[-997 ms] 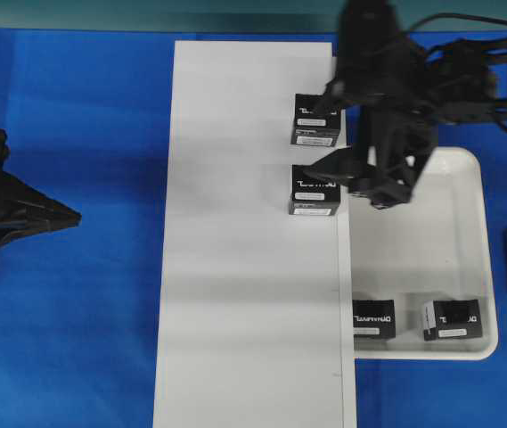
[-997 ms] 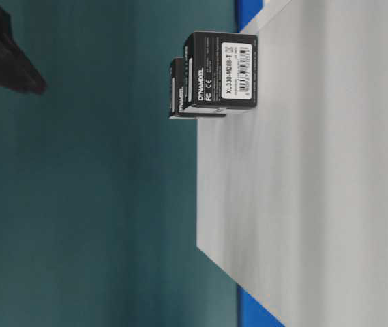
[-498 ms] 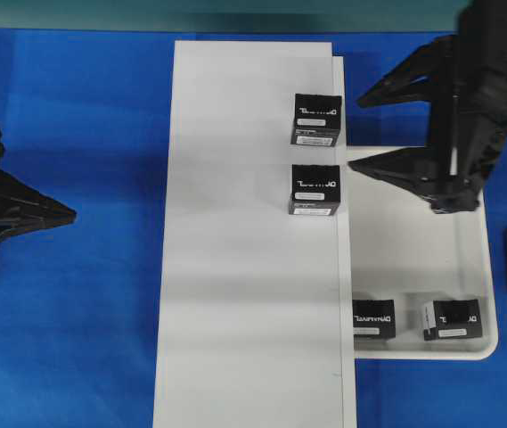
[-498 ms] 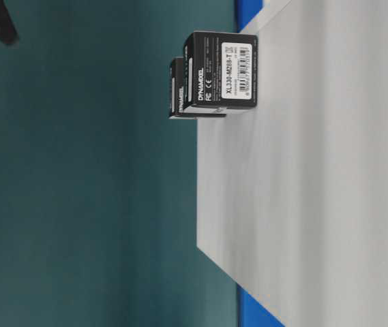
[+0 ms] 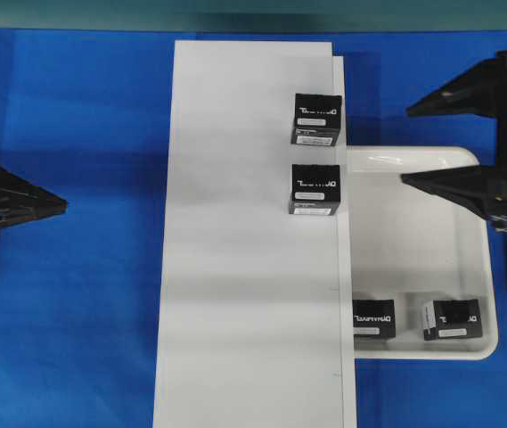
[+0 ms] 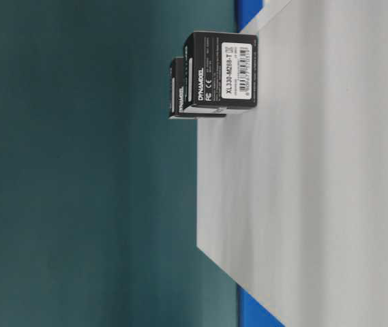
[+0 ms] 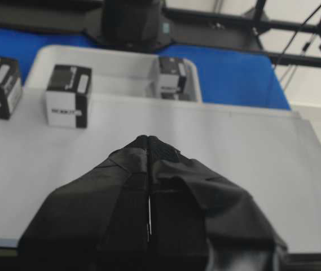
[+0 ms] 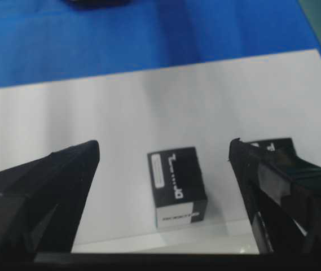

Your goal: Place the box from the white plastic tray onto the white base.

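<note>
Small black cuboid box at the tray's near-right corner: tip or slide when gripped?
The small black cuboid box looks squat with flat faces, so it probably won't roll or tip easily. It looks like stiff printed card, so likely rigid and light. The glossy white plastic tray may let it slide if nudged.

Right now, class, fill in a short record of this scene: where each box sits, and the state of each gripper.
boxes on white base: two, far box and near box, both by its right edge
boxes in white plastic tray: two, and, along its near rim
left gripper: shut, empty
right gripper: open, empty, over the tray's right side
</note>
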Motion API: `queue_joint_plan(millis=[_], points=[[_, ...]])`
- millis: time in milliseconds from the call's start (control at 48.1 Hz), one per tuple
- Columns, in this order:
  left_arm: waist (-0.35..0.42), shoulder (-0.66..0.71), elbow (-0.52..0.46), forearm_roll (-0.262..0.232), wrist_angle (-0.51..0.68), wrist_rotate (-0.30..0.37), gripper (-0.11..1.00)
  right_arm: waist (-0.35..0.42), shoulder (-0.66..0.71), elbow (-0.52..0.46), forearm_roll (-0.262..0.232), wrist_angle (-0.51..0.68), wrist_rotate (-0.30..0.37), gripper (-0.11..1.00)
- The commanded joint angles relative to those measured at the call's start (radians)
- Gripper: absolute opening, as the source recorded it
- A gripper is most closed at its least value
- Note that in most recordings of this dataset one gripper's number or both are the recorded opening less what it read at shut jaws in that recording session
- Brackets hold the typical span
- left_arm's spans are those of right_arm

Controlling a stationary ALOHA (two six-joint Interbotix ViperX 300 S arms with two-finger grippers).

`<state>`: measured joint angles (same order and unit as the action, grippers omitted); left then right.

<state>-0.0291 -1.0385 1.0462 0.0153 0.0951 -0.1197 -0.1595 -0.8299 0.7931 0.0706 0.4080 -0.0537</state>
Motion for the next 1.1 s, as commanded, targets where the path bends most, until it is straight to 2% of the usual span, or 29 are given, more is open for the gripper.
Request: queue_joint_plan(millis=[0, 270, 602, 831, 1080], points=[[0.003, -0.014, -0.009, 0.000, 0.009, 0.002, -0.07, 0.006, -0.037, 0.023, 0.003, -0.023, 0.003, 0.96], [0.003, -0.048, -0.011, 0.002, 0.032, -0.003, -0.07, 0.012, -0.195, 0.107, 0.005, -0.031, 0.032, 0.96], [0.014, -0.044, -0.008, 0.002, 0.031, -0.002, -0.07, 0.014, -0.291, 0.172, 0.005, -0.029, 0.160, 0.96], [0.018, -0.041, -0.008, 0.002, 0.032, -0.002, -0.07, 0.020, -0.293, 0.179, 0.000, -0.028, 0.133, 0.96], [0.029, -0.037, -0.008, 0.002, 0.031, -0.005, -0.07, 0.020, -0.301, 0.181, 0.000, -0.029, 0.135, 0.96]])
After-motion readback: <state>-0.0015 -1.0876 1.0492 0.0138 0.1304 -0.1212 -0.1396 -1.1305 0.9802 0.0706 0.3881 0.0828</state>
